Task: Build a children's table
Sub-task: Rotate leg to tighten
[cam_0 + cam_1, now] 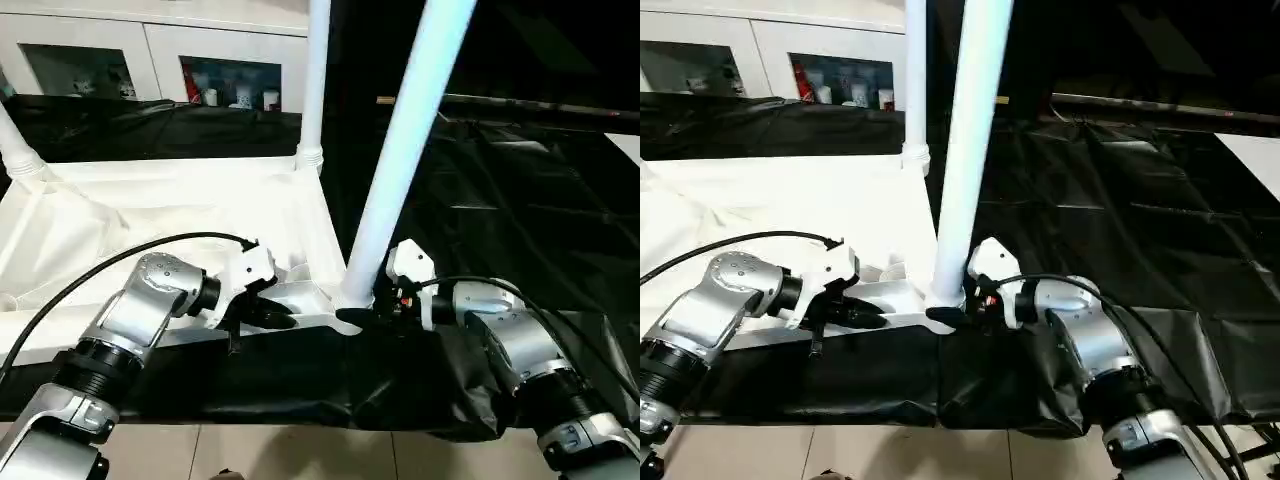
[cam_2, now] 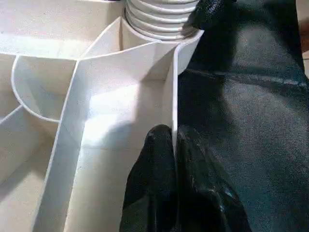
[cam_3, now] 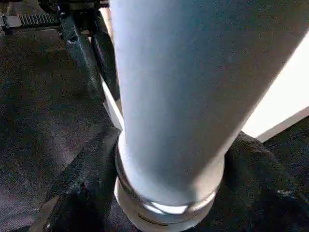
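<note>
The children's table top (image 1: 180, 215) lies upside down on the black cloth, ribbed underside up. Three white legs stand in its corner sockets: a thick near one (image 1: 405, 150), one behind it (image 1: 316, 80) and one at the far left (image 1: 15, 145). My left gripper (image 1: 280, 320) is shut on the thin front rim wall (image 2: 171, 87) beside the near corner socket, one finger (image 2: 154, 164) on each side. My right gripper (image 1: 362, 318) holds the near leg's base (image 3: 169, 193) just above the socket, its black fingers (image 3: 84, 183) pressed against both sides.
A black cloth (image 1: 520, 200) covers the big table, whose front edge runs just below my grippers, with floor tiles (image 1: 300, 450) beneath. A white glass-door cabinet (image 1: 150, 60) stands behind. The cloth to the right of the near leg is bare.
</note>
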